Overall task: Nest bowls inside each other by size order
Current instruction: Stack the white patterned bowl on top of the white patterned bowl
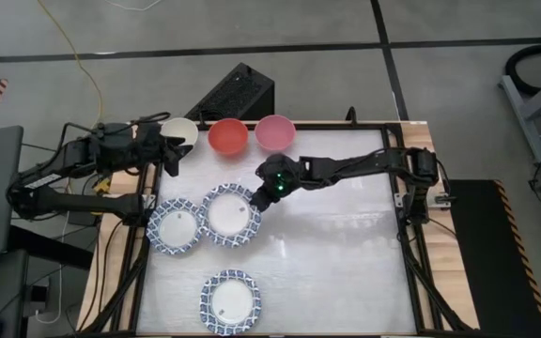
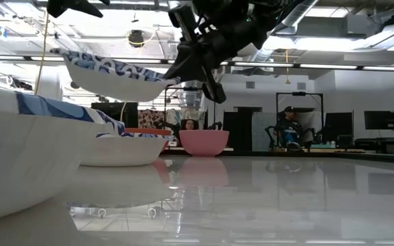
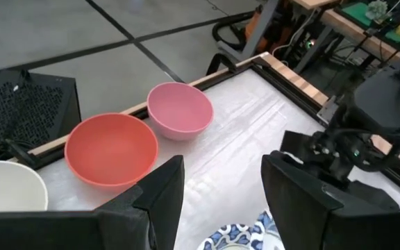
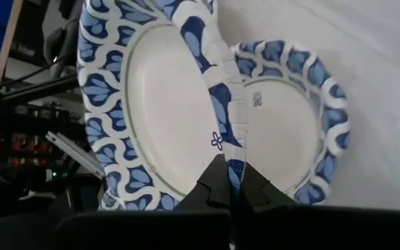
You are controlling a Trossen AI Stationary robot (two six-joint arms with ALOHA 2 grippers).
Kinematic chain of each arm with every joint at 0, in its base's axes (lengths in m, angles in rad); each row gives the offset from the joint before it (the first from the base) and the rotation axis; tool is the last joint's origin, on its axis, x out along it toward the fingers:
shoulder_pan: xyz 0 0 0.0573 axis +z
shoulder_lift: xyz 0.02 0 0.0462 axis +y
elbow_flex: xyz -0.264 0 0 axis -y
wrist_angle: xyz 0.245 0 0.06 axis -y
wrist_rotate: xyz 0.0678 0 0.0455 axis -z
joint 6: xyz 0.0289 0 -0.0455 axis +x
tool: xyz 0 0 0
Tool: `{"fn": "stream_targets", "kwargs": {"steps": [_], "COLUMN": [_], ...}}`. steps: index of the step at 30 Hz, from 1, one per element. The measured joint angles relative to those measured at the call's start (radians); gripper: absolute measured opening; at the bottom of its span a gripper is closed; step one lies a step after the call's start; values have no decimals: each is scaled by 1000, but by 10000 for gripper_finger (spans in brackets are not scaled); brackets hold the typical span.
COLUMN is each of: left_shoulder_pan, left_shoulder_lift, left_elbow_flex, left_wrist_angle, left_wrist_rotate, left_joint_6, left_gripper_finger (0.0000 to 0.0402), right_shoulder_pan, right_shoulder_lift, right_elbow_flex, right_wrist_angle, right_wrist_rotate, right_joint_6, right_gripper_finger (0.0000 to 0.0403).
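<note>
progress is early: no finished nest is visible. the right gripper (image 1: 257,200) is clamped on the rim of one blue-and-white patterned bowl (image 1: 230,214) and holds it raised above the counter (image 1: 346,253); the low view shows this bowl in the air, tilted. in the right wrist view a second patterned bowl (image 4: 294,118) shows just beyond the held one, and whether it is the neighbouring bowl or a further one lying beneath cannot be told. a neighbouring patterned bowl (image 1: 175,225) rests on the counter just beside the held bowl on the left arm's side, their rims overlapping in the high view. another patterned bowl (image 1: 230,300) sits well apart near the front edge. the cream-white bowl (image 1: 178,132), red bowl (image 1: 227,137) and pink bowl (image 1: 275,132) stand in a row along the back edge, each separate and unnested. the left gripper (image 1: 168,150) waits with fingers spread, holding nothing, near the cream-white bowl. remaining work, as judged: stack the patterned bowls together, then place the three small bowls inside by size.
</note>
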Motion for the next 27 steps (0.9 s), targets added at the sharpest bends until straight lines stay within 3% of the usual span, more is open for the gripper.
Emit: {"fn": "stream_targets", "kwargs": {"steps": [27], "left_shoulder_pan": [0], "left_shoulder_lift": [0], "left_elbow_flex": [0], "left_wrist_angle": [-3], "left_wrist_rotate": [-3], "left_joint_6": [0], "left_gripper_finger": [180], "right_shoulder_pan": [-11], "right_shoulder_lift": [113], "right_elbow_flex": [1], "right_wrist_angle": [-38], "right_wrist_rotate": [1], "right_joint_6": [7], "right_gripper_finger": [6]}}
